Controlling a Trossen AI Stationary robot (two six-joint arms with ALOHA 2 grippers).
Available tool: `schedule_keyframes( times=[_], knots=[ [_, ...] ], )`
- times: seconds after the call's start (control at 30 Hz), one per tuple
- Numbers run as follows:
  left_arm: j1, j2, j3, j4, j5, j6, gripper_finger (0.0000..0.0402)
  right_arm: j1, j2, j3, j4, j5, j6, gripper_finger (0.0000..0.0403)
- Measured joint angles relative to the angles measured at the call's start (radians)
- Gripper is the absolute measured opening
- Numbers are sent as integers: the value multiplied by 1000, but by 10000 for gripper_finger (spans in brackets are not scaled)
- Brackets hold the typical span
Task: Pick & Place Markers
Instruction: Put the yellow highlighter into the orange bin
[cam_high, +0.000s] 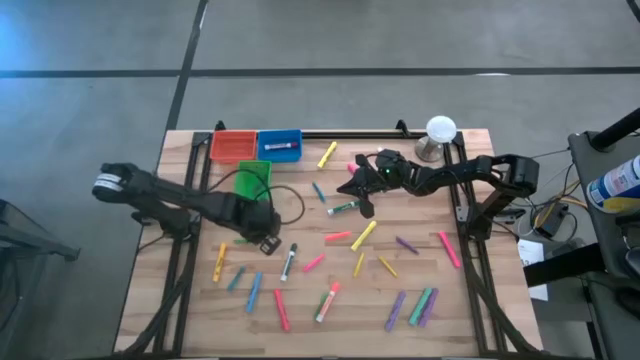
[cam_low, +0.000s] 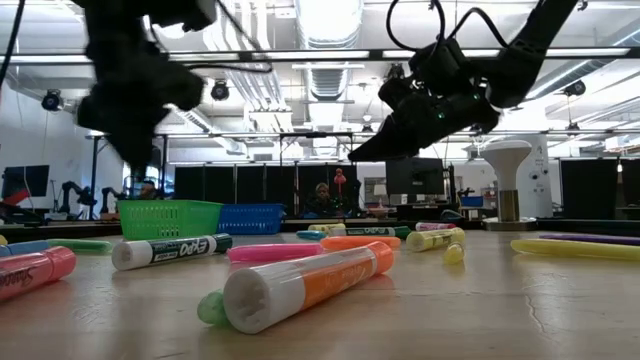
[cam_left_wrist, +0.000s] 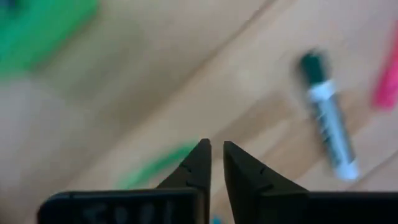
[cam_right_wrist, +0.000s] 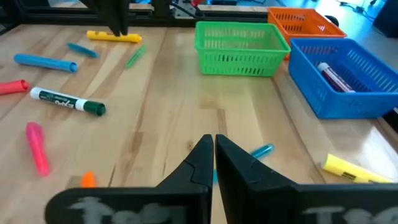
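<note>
Many markers lie scattered flat on the wooden table (cam_high: 420, 280): pink, yellow (cam_high: 363, 235), blue, purple (cam_high: 395, 310), green, orange (cam_low: 300, 285), and a white-barrelled one with a green cap (cam_high: 289, 261). My left gripper (cam_high: 268, 244) hovers over the table's left middle, nearly shut and empty (cam_left_wrist: 215, 146), above a thin green marker (cam_left_wrist: 155, 165). My right gripper (cam_high: 343, 188) hangs above the table's far middle, shut and empty (cam_right_wrist: 213, 140), just short of a small blue marker (cam_right_wrist: 261, 151). The blue bin (cam_high: 280, 146) holds one marker (cam_right_wrist: 339, 78).
A red bin (cam_high: 232, 146), the blue bin and a green bin (cam_high: 252, 178) stand at the far left. A white-topped stand (cam_high: 438, 135) stands at the far right. A black cable (cam_high: 295, 200) loops beside the green bin.
</note>
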Motion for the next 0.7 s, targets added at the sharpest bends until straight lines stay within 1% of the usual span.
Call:
schedule_keyframes(
  times=[0.13, 0.27, 0.37, 0.57, 0.7],
  knots=[
    [-53, 4, -1, -121, 96, -187, 59, 0, -1, -3, 0, 0, 9, 13],
    [-104, -22, -14, -166, 59, -337, 64, 0, 0, -4, -2, 0, 11, 13],
    [-125, -58, -69, -164, 56, -439, 62, 0, 0, -4, -3, 0, 14, 13],
    [-156, -157, -206, -163, 75, -591, 54, 0, 0, -12, -9, 0, 14, 13],
    [-169, -233, -304, -97, 117, -685, 53, 0, 0, -17, -10, -1, 27, 13]
  ],
)
